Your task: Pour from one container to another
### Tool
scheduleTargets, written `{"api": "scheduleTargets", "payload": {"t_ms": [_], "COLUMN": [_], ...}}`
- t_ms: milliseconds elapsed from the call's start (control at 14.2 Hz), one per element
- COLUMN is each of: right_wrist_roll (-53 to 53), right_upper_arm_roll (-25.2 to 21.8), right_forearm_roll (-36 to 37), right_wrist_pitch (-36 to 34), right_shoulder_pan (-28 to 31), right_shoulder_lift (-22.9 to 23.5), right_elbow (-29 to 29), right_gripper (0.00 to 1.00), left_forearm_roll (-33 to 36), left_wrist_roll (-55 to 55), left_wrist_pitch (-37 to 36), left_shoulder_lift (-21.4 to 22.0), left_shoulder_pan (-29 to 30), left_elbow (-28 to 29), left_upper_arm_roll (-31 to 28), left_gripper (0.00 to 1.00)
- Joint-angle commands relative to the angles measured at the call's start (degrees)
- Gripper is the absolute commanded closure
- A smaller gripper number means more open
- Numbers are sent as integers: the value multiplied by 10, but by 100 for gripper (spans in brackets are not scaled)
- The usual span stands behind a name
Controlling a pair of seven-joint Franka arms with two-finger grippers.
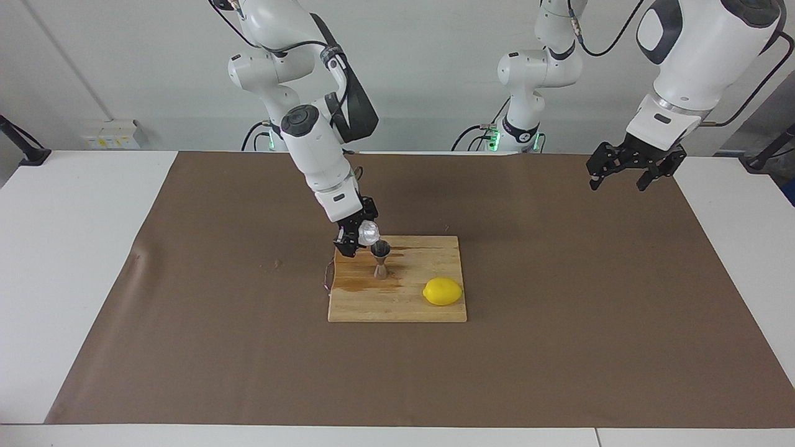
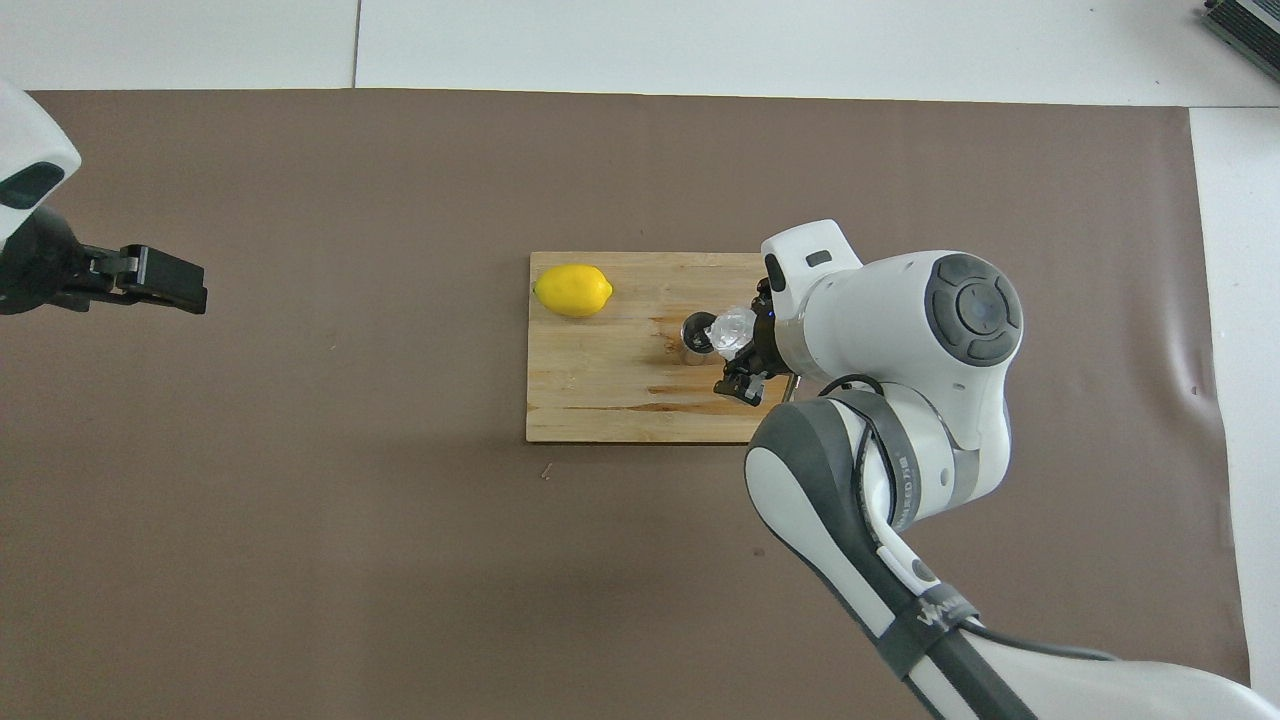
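Note:
A small clear ribbed cup (image 1: 368,232) (image 2: 731,327) hangs tilted just above the rim of the steel jigger (image 1: 380,259) (image 2: 699,337), its mouth turned toward the jigger. My right gripper (image 1: 357,237) (image 2: 742,350) is shut on the cup. The jigger stands upright on the wooden cutting board (image 1: 404,304) (image 2: 600,400), at the board's end toward the right arm. My left gripper (image 1: 624,172) (image 2: 160,285) waits open, raised over the brown mat at the left arm's end of the table, holding nothing.
A yellow lemon (image 1: 443,291) (image 2: 572,290) lies on the board, farther from the robots than the jigger and toward the left arm's end. Dark wet stains mark the board around the jigger. A brown mat (image 1: 559,347) covers the table.

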State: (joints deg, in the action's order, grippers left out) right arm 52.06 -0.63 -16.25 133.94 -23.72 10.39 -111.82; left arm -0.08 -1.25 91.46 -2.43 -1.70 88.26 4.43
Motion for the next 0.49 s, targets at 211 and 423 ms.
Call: {"api": "scheduleTargets", "payload": {"t_ms": [211,423], "right_wrist_roll": [-16,-8], "right_upper_arm_roll": [1,1], "right_forearm_roll": [20,19], "right_wrist_pitch": [0,4], "right_shoulder_pan": [1,8], "right_shoulder_lift": [3,3], "right_elbow": [6,5], "right_gripper": [77,77], "left_forearm_roll": [-7,-7], "left_wrist_roll": [2,2], "left_wrist_pitch": [5,5], "left_shoulder_lift": [17,17], "left_shoulder_pan": [8,8], "left_elbow": [20,20], "left_upper_arm_roll": [5,5], "left_gripper": [0,0]}}
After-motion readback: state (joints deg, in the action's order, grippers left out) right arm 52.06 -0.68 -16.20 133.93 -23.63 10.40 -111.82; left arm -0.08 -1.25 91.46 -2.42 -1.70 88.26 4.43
